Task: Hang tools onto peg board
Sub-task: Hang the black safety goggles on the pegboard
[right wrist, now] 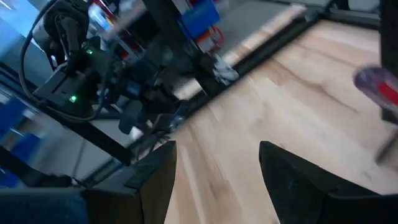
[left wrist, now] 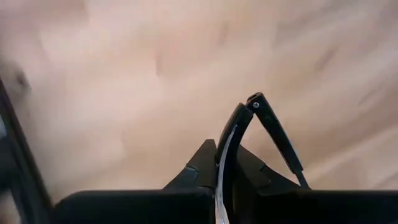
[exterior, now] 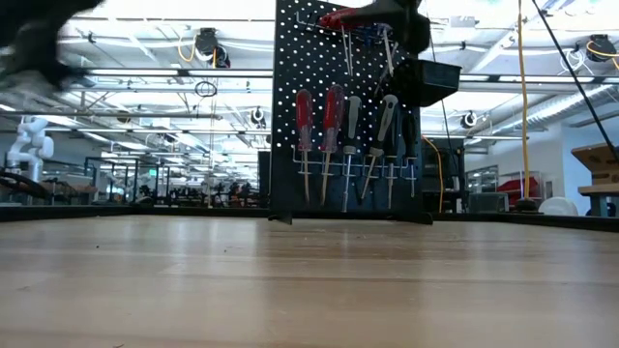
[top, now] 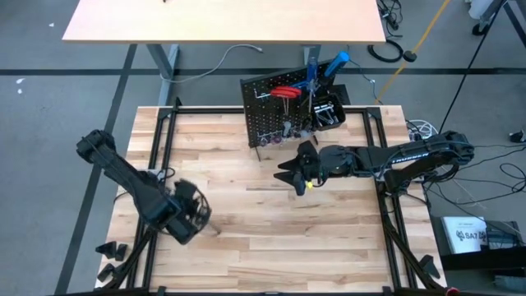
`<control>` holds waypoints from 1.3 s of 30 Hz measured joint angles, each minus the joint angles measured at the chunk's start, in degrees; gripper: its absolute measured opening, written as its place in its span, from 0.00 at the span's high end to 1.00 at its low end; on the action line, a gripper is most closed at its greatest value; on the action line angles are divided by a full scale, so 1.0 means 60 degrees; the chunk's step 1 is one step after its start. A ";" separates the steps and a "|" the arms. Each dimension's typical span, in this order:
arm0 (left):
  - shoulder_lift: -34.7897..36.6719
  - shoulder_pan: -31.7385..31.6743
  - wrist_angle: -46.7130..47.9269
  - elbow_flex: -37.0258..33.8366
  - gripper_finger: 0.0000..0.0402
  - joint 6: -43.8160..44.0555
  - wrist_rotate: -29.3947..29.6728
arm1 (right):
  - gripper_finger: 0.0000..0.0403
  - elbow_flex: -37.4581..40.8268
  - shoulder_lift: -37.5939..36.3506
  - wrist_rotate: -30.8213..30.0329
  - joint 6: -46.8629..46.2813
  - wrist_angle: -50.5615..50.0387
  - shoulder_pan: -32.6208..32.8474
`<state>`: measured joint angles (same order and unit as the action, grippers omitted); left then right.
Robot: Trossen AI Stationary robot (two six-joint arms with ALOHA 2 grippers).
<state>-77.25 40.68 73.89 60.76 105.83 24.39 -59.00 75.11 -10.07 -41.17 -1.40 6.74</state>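
The peg board (top: 275, 115) (exterior: 290, 116) stands upright at the table's far edge. Several screwdrivers (exterior: 334, 126) hang in a row from its rail, and red (top: 285, 91) and blue (top: 316, 74) tools hang higher up beside a black bin (top: 329, 111). Over the near left of the table, my left gripper (top: 197, 220) (left wrist: 250, 104) is shut on a black, jointed tool (left wrist: 220, 171). In front of the board, my right gripper (top: 289, 174) (right wrist: 217, 168) stands open with nothing between its fingers. A blurred red-handled tool (right wrist: 376, 87) shows beyond it. My left gripper pinches the black, jointed tool (left wrist: 222, 158) between its two fingers. The tool runs along the fingers, back toward the palm. The fingers point steeply down, and the tool is lifted clear of the tabletop. How much of it sticks out past the fingertips does not show.
Black frame rails (top: 164, 148) run along the table's left, right and far sides. A second wooden table (top: 222, 20) stands beyond the board. Cables and a box (top: 464, 234) lie off the right edge. Bare wood (top: 271, 238) spans the near middle.
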 joint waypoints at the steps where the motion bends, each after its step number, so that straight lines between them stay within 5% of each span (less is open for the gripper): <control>1: 0.0037 -0.0137 0.0464 0.0424 0.95 -0.0061 0.0589 | 0.46 0.0000 0.0000 -0.0004 -0.0006 0.0234 0.0000; 8: 0.0130 -0.1234 0.1736 0.3606 0.95 -0.2898 0.4805 | 0.46 0.0000 0.0000 -0.0071 -0.1216 0.0859 -0.0004; 12: 0.0130 -0.2077 0.0930 0.4985 0.95 -0.5855 0.6017 | 0.46 0.0000 0.0000 0.0000 -0.0711 0.1604 0.0084; 16: 0.0130 -0.3143 -0.0377 0.5763 0.95 -0.8668 0.6084 | 0.46 -0.0234 0.0000 -0.0133 -0.0176 0.2817 0.0308; 21: 0.0051 -0.4373 -0.2299 0.5875 0.95 -1.1197 0.5218 | 0.46 -0.1125 0.0007 -0.1576 0.0585 0.1946 0.0518; 26: -0.0396 -0.5178 -0.3248 0.5875 0.95 -1.2023 0.4335 | 0.46 -0.2167 0.0162 -0.2632 0.0841 0.0481 0.0521; 39: -0.0985 -0.5605 -0.4098 0.5875 0.95 -1.2803 0.4214 | 0.46 -0.4062 0.1859 -0.2819 0.0707 -0.1764 0.0520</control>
<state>-83.15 7.05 49.30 96.01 29.02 49.67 -83.37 86.27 -26.98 -36.93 -11.98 9.86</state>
